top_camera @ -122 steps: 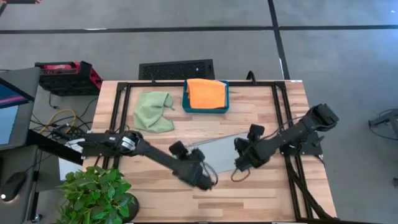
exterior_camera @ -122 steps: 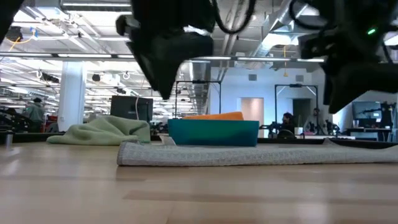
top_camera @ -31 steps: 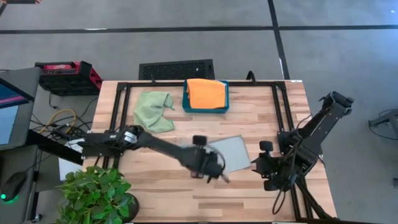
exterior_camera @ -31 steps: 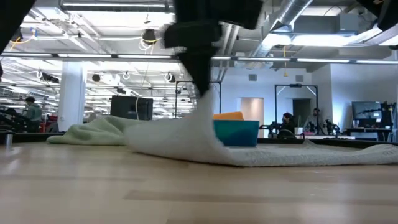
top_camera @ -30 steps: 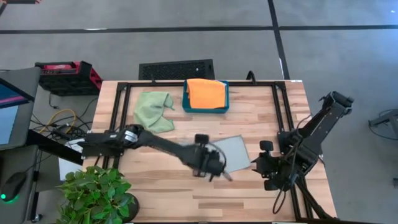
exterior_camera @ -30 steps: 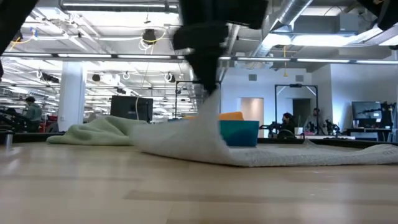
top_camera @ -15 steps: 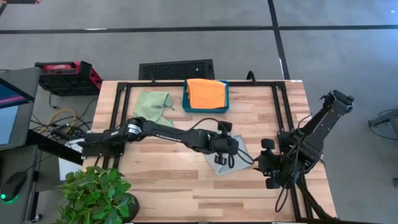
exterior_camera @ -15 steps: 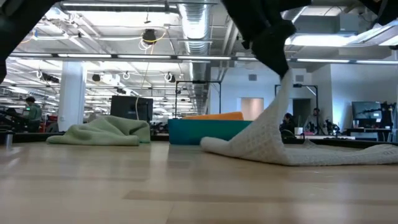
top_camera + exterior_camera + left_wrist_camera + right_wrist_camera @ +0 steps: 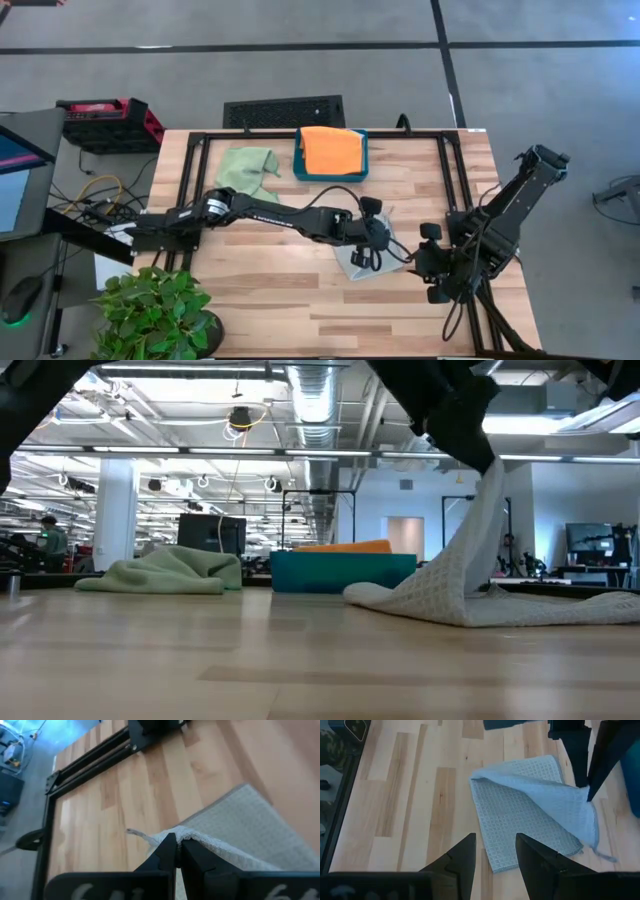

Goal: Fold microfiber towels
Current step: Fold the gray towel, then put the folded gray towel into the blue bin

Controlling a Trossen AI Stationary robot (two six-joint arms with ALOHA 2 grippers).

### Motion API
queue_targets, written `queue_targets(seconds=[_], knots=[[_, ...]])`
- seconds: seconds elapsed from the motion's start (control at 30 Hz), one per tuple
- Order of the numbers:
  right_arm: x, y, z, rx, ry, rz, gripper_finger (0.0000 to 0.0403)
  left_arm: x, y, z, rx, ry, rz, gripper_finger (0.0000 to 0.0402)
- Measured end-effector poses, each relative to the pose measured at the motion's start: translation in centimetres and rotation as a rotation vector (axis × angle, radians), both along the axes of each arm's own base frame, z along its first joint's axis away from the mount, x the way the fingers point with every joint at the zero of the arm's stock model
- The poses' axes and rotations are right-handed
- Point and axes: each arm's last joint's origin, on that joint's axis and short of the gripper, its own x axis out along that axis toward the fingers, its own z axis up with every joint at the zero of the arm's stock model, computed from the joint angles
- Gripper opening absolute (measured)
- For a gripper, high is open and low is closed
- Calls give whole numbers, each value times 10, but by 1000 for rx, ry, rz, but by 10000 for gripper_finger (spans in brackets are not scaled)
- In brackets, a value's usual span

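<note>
Right now the left gripper (image 9: 375, 238), its arm stretched long across the table (image 9: 260, 290), pinches one edge of the pale grey towel (image 9: 530, 815) and holds it lifted. Its other edge rests flat on the wood toward the right, folded layers running front to back. Off beside the right table edge, the right gripper (image 9: 432, 272) waits, fingers parted and empty.

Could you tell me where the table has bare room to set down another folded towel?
Free wood lies along the near edge below the grey towel, and on the right between the teal tray and the right pincer. The middle is crowded: the left pincer holds the grey towel there. The green towel fills the far left.
</note>
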Motion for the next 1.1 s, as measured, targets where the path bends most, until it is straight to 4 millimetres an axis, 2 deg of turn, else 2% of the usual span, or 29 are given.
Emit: queue_targets(seconds=[0.23,0.6,0.77,0.93,1.1], knots=[[0,0,0,0,0,0,161,1,-2,0,-68,-5,-50,10],[0,0,0,0,0,0,161,1,-3,0,-111,-15,-20,125],[0,0,0,0,1,0,161,0,-2,-1,-124,-8,-3,156],[-1,-1,-4,-19,13,5,161,-9,-6,-9,-145,107,28,161],[-2,-2,-20,-40,33,18,161,-28,-22,-20,-185,289,72,161]])
